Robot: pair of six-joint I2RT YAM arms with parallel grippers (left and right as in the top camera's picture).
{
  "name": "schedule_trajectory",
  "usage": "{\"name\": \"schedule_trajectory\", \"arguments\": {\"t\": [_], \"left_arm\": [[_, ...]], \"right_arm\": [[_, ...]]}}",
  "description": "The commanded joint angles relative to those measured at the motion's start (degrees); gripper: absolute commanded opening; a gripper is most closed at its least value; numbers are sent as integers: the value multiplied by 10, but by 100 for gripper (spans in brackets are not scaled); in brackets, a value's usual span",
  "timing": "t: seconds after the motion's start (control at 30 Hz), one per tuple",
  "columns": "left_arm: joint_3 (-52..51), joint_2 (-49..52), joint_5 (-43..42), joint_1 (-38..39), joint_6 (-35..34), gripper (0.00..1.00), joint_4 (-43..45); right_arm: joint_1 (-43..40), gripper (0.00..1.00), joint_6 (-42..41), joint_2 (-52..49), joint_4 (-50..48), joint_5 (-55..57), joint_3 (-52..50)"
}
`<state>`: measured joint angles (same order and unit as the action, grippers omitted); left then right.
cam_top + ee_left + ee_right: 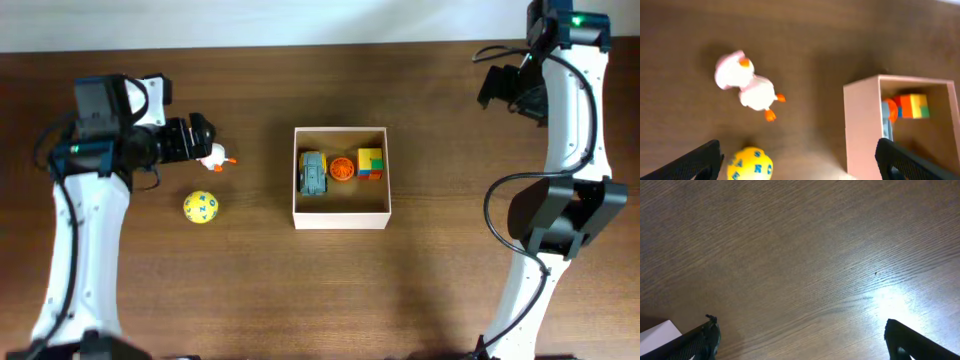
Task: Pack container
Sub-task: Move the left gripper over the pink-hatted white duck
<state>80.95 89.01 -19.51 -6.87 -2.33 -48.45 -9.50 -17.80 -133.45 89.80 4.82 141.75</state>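
Note:
The container (341, 208) sits mid-table, white-walled with a tan inside; it also shows in the left wrist view (861, 125). It holds a grey-blue toy car (313, 173), an orange ball (342, 169) and a coloured block cube (370, 163). A white duck with orange beak and feet (214, 156) lies left of it on the table, next to my left gripper (197, 140), which is open and empty. In the left wrist view the duck (747, 85) lies ahead and a yellow ball with blue letters (750, 164) shows at the bottom near the left finger. My right gripper (802, 340) is open over bare wood at far right.
The yellow ball (200, 207) lies on the table left of the container, in front of the duck. The right arm (560, 130) stands along the right edge. The dark wooden table (400, 290) ends at a pale wall along the back.

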Motion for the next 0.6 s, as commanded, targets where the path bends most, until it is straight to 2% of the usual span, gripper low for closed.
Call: {"name": "schedule_trajectory", "arguments": {"t": [0.0, 0.03, 0.07, 0.13, 0.2, 0.37, 0.5, 0.57], "left_arm": [[10, 27, -28, 0, 17, 100, -7], [10, 36, -28, 0, 20, 93, -7], [10, 41, -27, 0, 20, 93, -7], [10, 53, -9, 0, 20, 99, -5], [10, 67, 30, 1, 14, 99, 0], [10, 100, 145, 15, -107, 99, 6], [10, 129, 153, 34, -176, 99, 36], [10, 146, 153, 49, -189, 99, 61]], "right_arm": [[1, 99, -3, 19, 0, -1, 8], [1, 99, -3, 18, 0, -1, 8], [1, 99, -3, 19, 0, -1, 8], [1, 99, -3, 19, 0, -1, 8], [1, 99, -3, 18, 0, -1, 8], [1, 99, -3, 19, 0, -1, 8], [1, 99, -3, 19, 0, -1, 8], [1, 99, -3, 18, 0, -1, 8]]}}
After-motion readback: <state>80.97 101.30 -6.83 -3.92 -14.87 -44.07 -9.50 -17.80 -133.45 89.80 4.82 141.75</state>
